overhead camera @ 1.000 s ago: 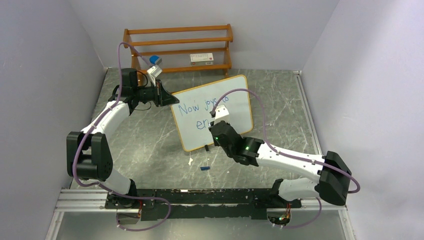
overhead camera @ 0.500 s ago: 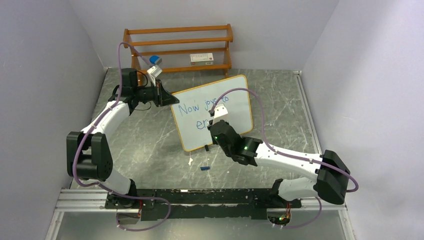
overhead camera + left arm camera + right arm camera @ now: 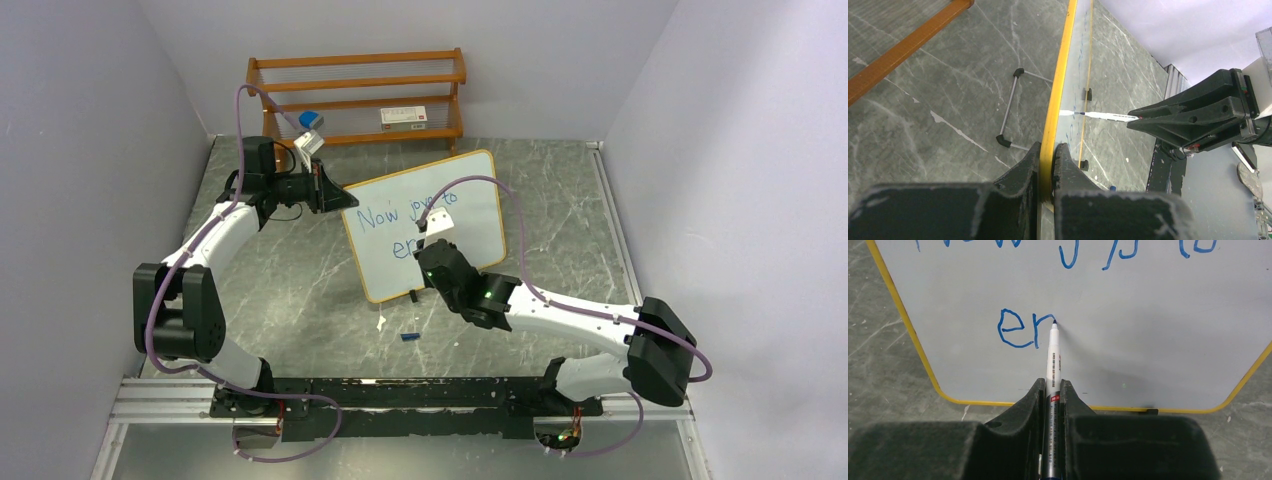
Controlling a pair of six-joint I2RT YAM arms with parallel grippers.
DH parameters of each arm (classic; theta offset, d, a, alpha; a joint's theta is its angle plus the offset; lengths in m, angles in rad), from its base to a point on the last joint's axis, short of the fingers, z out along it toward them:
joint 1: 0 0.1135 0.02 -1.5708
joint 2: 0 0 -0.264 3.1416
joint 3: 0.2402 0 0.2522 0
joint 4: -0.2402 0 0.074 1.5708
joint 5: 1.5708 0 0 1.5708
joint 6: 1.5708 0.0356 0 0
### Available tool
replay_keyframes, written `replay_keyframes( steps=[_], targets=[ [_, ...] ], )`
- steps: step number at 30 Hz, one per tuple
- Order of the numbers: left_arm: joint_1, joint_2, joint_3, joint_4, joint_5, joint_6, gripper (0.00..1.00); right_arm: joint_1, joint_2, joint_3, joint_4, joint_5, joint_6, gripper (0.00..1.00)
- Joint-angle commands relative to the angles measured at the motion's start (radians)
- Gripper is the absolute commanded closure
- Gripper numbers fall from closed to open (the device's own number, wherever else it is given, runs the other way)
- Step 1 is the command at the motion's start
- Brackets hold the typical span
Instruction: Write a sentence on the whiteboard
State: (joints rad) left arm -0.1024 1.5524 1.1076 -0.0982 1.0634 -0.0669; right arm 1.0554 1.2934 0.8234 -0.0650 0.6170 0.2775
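Observation:
The whiteboard (image 3: pixel 478 225) stands tilted on the table, its yellow-orange frame (image 3: pixel 1060 75) seen edge-on in the left wrist view. My left gripper (image 3: pixel 338 197) (image 3: pixel 1048 160) is shut on the frame's left edge. The sentence (image 3: pixel 395 215) in blue reads "Now joys to", with "e" and an unfinished letter in a second row. My right gripper (image 3: pixel 432 252) (image 3: pixel 1052 390) is shut on a white marker (image 3: pixel 1053 355) (image 3: pixel 1108 116). The marker's tip touches the board at the top of the unfinished letter.
A brown wooden shelf rack (image 3: pixel 360 95) stands at the back wall, holding a blue-and-white object (image 3: pixel 310 120) and a small white box (image 3: pixel 403 115). A blue cap (image 3: pixel 408 336) and a white scrap (image 3: pixel 381 321) lie on the table in front of the board.
My right arm has edged slightly left with the marker against the second row. The left arm and the board have not moved.

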Motion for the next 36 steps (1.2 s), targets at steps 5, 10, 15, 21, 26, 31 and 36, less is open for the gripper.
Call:
replay_keyframes(
  steps=[5, 10, 15, 21, 26, 31, 36],
  targets=[
    [-0.054, 0.071, -0.053, -0.111, -0.205, 0.154, 0.95, -0.011, 0.005, 0.017, 0.039, 0.024, -0.012, 1.0],
    [-0.054, 0.072, -0.052, -0.112, -0.206, 0.153, 0.95, -0.013, 0.014, 0.02, 0.047, 0.014, -0.013, 1.0],
    [-0.055, 0.072, -0.051, -0.113, -0.206, 0.155, 0.95, -0.017, 0.026, 0.028, 0.049, 0.013, -0.015, 1.0],
    [-0.054, 0.07, -0.052, -0.113, -0.207, 0.155, 0.95, -0.024, 0.029, 0.025, 0.045, 0.02, -0.013, 1.0],
    [-0.054, 0.069, -0.053, -0.113, -0.208, 0.155, 0.95, -0.031, 0.014, 0.019, 0.038, 0.03, -0.011, 1.0],
    [-0.055, 0.069, -0.051, -0.115, -0.207, 0.155, 0.95, -0.04, -0.002, 0.011, 0.025, 0.042, -0.004, 1.0],
    [-0.056, 0.069, -0.051, -0.115, -0.208, 0.157, 0.95, -0.046, -0.01, 0.007, 0.018, 0.044, 0.0, 1.0]
  ],
)
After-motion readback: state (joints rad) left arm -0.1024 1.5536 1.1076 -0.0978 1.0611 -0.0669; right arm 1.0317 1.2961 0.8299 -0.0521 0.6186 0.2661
